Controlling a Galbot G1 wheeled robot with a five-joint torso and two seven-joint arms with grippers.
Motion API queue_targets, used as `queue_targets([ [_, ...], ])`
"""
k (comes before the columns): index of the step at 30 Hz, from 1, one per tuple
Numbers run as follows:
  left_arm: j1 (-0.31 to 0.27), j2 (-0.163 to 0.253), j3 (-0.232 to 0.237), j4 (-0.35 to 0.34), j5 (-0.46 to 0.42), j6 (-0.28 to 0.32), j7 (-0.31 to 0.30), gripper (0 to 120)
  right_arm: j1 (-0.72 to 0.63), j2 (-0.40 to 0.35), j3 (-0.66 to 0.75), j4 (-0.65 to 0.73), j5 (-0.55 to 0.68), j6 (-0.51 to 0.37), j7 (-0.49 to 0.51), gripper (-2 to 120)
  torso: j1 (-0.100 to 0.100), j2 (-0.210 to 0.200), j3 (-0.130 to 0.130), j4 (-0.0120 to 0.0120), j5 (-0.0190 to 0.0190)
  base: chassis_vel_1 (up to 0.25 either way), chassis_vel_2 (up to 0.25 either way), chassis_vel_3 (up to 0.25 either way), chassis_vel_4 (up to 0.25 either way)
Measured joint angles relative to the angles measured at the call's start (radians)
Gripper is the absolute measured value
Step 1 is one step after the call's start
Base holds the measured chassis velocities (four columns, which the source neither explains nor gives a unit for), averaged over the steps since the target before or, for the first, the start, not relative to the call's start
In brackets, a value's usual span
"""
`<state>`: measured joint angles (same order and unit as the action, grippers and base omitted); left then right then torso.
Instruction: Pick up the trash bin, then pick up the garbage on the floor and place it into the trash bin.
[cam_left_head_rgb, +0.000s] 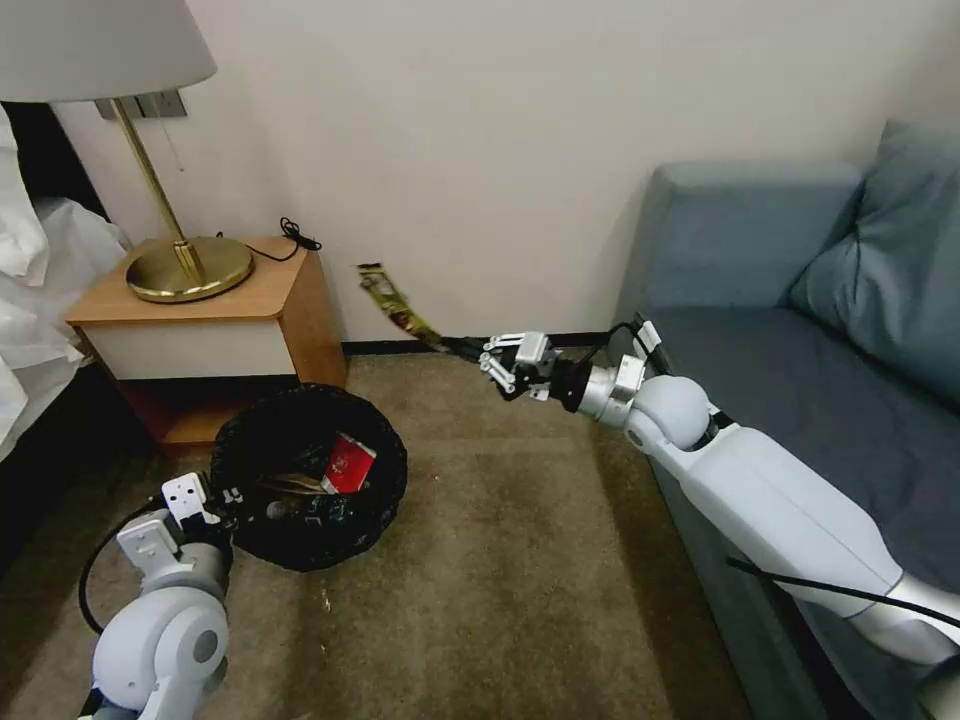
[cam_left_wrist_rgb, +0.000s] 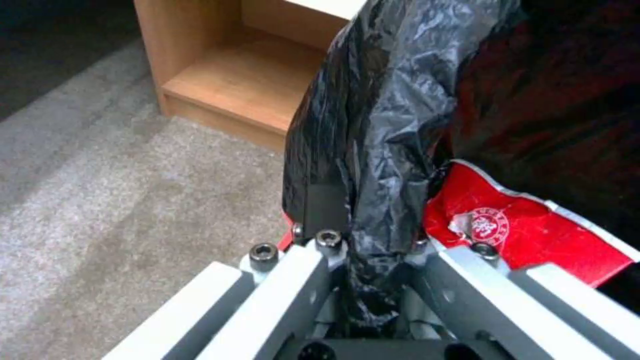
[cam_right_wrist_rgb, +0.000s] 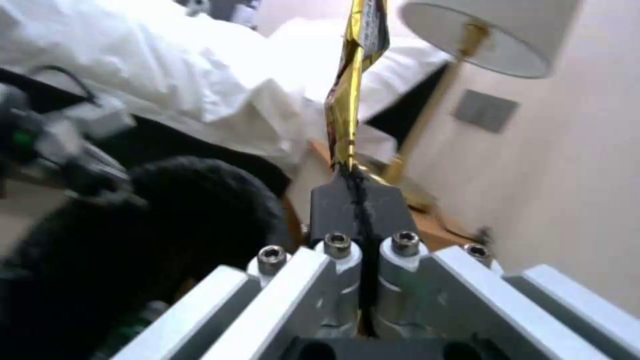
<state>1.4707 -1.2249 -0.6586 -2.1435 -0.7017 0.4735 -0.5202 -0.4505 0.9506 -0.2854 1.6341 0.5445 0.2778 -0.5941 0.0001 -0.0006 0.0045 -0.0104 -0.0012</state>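
The trash bin (cam_left_head_rgb: 305, 520), lined with a crinkled black bag, hangs low at the left in the head view. My left gripper (cam_left_head_rgb: 232, 497) is shut on its near rim. In the left wrist view that gripper (cam_left_wrist_rgb: 370, 215) pinches the black bag's folded edge (cam_left_wrist_rgb: 380, 125). A red wrapper (cam_left_head_rgb: 348, 464) (cam_left_wrist_rgb: 533, 235) lies inside the bin beside a tan piece (cam_left_head_rgb: 290, 484). My right gripper (cam_left_head_rgb: 458, 347) reaches out in front of the wall, shut on the end of a yellowish-silver wrapper (cam_left_head_rgb: 392, 298) of garbage. In the right wrist view the wrapper (cam_right_wrist_rgb: 353, 95) sticks straight out of the shut gripper (cam_right_wrist_rgb: 358, 192).
A wooden nightstand (cam_left_head_rgb: 215, 320) with a brass lamp (cam_left_head_rgb: 185, 262) stands just behind the bin, with a white-sheeted bed (cam_left_head_rgb: 30, 300) to its left. A blue-grey sofa (cam_left_head_rgb: 800, 330) runs along the right. Brown carpet (cam_left_head_rgb: 500, 560) lies open between them.
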Motion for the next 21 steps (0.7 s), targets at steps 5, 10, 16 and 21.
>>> queue_targets([
  [5,-0.006,-0.002,0.011,0.007,0.010,-0.007,0.005,0,0.008,0.018,-0.043,0.012,0.001,-0.005,-0.004,0,0.000,0.000,0.000,0.0000,-0.0001,0.000,0.000,0.000,0.000],
  [10,-0.016,-0.002,0.021,0.016,0.012,-0.011,0.005,0,0.018,0.056,-0.101,-0.003,-0.005,-0.005,-0.015,0,0.000,0.000,0.000,0.0000,0.0001,0.000,0.000,0.000,0.000],
  [16,-0.018,0.001,0.021,0.023,0.013,-0.016,0.006,0,0.030,0.090,-0.145,-0.030,-0.019,-0.001,-0.024,0,0.000,0.000,0.000,0.0001,0.0000,0.000,0.000,0.000,0.000],
  [21,-0.020,-0.002,0.029,0.016,0.012,-0.016,0.006,0,0.031,0.126,-0.161,-0.068,-0.032,0.008,-0.027,0,0.000,0.000,0.000,0.0000,0.0000,0.000,0.000,0.000,0.000],
])
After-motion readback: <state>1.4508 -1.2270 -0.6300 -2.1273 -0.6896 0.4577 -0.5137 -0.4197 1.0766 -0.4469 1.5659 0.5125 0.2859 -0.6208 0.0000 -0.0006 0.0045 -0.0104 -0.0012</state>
